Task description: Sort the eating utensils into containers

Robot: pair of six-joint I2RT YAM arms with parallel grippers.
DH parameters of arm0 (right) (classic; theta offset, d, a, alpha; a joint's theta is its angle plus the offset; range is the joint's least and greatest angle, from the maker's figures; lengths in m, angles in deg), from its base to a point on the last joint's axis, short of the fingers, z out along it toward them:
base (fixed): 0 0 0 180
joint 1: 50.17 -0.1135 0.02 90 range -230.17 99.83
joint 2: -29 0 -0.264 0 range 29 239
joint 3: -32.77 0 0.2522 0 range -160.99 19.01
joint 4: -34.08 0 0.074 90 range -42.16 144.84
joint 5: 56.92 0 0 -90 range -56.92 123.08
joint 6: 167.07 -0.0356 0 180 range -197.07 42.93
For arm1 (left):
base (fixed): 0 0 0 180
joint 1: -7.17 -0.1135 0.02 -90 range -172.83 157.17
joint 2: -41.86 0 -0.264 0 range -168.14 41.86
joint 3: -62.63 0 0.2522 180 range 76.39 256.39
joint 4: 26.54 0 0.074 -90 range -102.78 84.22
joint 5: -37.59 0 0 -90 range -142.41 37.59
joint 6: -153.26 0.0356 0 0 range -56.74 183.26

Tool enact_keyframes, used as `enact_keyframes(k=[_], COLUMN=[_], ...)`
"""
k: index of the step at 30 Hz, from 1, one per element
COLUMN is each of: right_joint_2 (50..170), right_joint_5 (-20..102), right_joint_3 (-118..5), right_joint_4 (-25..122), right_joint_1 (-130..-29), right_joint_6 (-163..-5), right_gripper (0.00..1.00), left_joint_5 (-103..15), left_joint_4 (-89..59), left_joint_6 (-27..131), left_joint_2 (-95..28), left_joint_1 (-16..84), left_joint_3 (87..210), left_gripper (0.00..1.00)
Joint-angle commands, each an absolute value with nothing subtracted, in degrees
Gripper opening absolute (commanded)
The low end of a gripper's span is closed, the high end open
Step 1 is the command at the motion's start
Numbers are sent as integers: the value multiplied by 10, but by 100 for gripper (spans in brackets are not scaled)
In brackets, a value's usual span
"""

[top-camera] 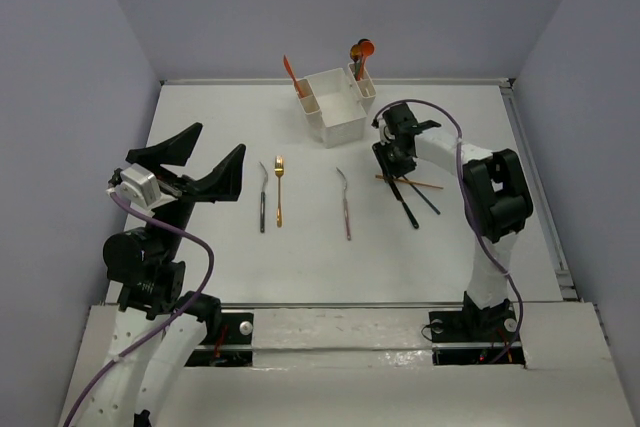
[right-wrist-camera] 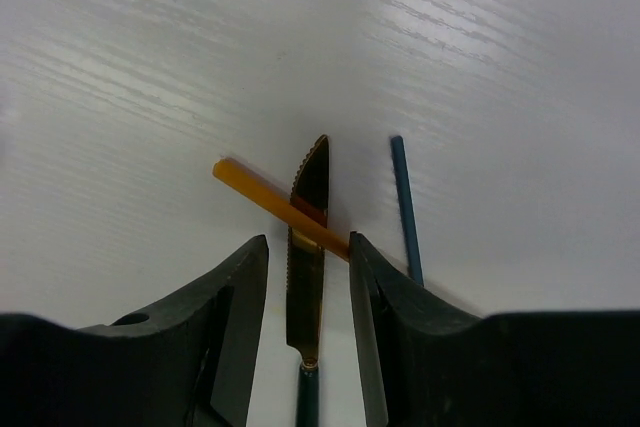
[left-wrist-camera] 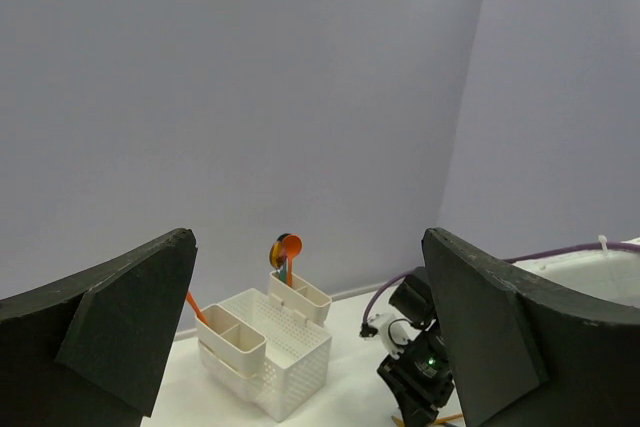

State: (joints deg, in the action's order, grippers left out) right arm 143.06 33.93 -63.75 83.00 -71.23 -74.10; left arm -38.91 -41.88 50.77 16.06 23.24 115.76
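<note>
The white box stands at the back centre and also shows in the left wrist view. An orange utensil leans in its left narrow compartment. An orange spoon and others stand in its right one. My right gripper is open and low over the table. Its fingers straddle a gold serrated knife with a teal handle. An orange stick lies across the blade and a teal stick lies beside it. My left gripper is open, empty and raised at the left.
A black-handled silver fork, a gold fork and a purple-handled utensil lie side by side on the white table's middle. Grey walls close in the table at the back and sides. A raised rim runs along the right edge.
</note>
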Motion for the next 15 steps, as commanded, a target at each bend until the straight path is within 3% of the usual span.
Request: enact_keyframes(k=[1,6,15], right_joint_2=[1443,1441,1448], right_joint_5=[349,333,336], right_joint_3=[-659,-666,-679], right_joint_4=[841,841,850], right_joint_1=[-710,-715,-715], right_joint_6=[-735,-740,-732], right_gripper=[42,23,26], left_joint_5=[-384,-386,-385], left_joint_4=[-449,-449,-449], left_joint_6=[510,510,510], left_joint_2=[166,166,166], left_joint_1=[235,235,235], left_joint_3=[1173,1173,1173], left_gripper=[99,99,99])
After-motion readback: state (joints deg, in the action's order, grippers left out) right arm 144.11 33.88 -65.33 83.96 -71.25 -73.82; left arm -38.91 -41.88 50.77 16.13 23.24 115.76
